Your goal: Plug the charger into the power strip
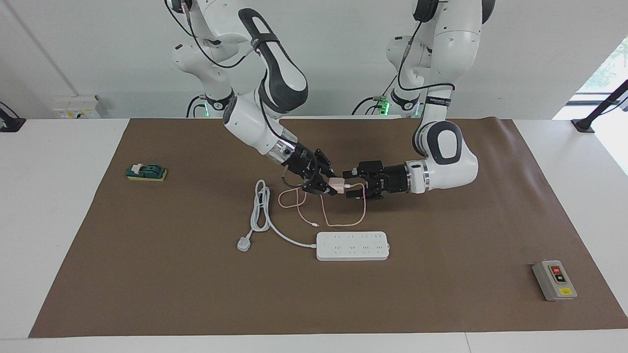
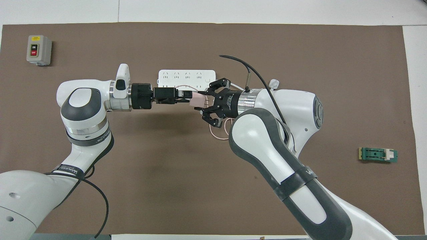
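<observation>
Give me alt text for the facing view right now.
The right gripper, shut on the pink charger, holds it above the mat while the open left gripper meets it from the other end. The charger's thin cable hangs to the mat, and the power strip lies farther from the robots.

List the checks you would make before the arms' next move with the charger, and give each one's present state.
1. Right gripper shut on the charger, which is off the table: ok.
2. Left gripper open, straddling the charger's end: ok.
3. Power strip flat, sockets up, nothing on it: ok.
4. Pink cable apart from the strip: ok.
5. Which way the charger's pins face: cannot tell.
</observation>
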You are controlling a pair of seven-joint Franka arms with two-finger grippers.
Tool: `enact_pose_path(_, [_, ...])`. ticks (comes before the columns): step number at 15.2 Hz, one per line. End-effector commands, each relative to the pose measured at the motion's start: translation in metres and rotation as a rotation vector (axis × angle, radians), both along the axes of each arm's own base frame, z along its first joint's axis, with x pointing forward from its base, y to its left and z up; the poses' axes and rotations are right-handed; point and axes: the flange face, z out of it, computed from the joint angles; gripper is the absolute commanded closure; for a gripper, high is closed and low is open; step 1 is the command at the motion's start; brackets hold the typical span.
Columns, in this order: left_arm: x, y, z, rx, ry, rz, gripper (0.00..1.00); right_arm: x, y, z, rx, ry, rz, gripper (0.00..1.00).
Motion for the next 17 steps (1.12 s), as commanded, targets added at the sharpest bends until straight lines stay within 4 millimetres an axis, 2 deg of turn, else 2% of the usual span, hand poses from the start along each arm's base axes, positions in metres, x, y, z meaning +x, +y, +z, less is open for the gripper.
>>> enact_pose_path(1, [0.0061, -0.0016, -0.0012, -0.002, -0.004, -0.024, 0.00, -0.0087, -0.0005, -0.0007, -0.003, -0.009, -0.027, 0.99])
enact_pose_path(17, [0.0026, 0.0011, -0.0039, 0.024, -0.013, -0.077, 0.00, -0.0079, -0.0012, 0.0001, -0.002, -0.009, -0.029, 0.99])
